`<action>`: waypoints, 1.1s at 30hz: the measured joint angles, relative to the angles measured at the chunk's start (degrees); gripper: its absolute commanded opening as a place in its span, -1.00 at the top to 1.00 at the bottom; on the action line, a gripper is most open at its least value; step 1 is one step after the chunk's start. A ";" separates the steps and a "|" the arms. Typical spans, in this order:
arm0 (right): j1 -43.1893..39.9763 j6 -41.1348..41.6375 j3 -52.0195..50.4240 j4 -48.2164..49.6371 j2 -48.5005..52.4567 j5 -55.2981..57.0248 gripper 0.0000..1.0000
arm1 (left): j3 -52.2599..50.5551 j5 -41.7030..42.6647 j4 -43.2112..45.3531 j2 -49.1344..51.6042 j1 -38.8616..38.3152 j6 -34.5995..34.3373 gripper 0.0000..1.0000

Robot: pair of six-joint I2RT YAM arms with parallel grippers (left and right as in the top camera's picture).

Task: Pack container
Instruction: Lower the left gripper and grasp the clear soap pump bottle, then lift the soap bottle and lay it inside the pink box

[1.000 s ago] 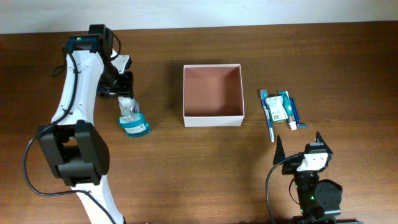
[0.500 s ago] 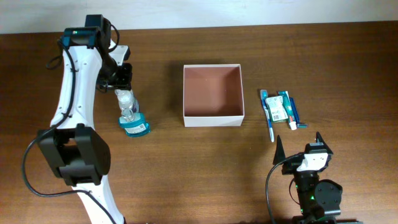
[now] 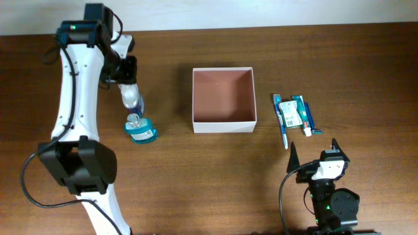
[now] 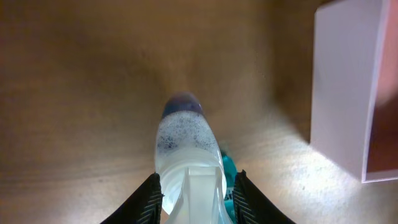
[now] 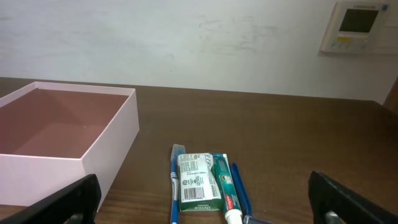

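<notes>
The container (image 3: 224, 126), a square white-walled box with a pinkish-brown inside, stands mid-table and holds nothing; it also shows in the left wrist view (image 4: 348, 87) and the right wrist view (image 5: 93, 146). My left gripper (image 3: 127, 79) is shut on a clear plastic bottle (image 3: 131, 99), lifted off the table left of the container; the bottle (image 4: 185, 146) sits between the jaws (image 4: 194, 196). A teal-based toiletry item (image 3: 142, 132) lies on the table just below it. My right gripper (image 3: 313, 149) is open and empty near the front edge.
A toothbrush (image 3: 283, 124), a green soap box (image 3: 289, 112), a toothpaste tube (image 3: 302, 116) and a blue-handled item lie together right of the container. They show in front of the right gripper in the right wrist view, with the soap box (image 5: 198, 180) in the middle.
My left gripper has risen and moved toward the far edge with the clear bottle, lifting it away from the teal item. The right arm has not moved.
</notes>
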 measured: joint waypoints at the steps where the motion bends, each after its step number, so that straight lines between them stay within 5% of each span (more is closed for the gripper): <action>1: 0.00 0.00 0.00 0.00 0.00 0.00 -0.97 | 1.36 0.00 0.04 0.00 0.02 -0.44 0.31; 23: 0.00 -0.02 0.00 0.00 0.00 0.00 -0.97 | 17.68 0.26 0.20 0.04 -10.05 -10.60 0.35; 33: 0.00 -0.04 0.00 0.00 0.00 0.00 -0.97 | 19.41 4.39 9.94 0.04 -17.25 -13.11 0.35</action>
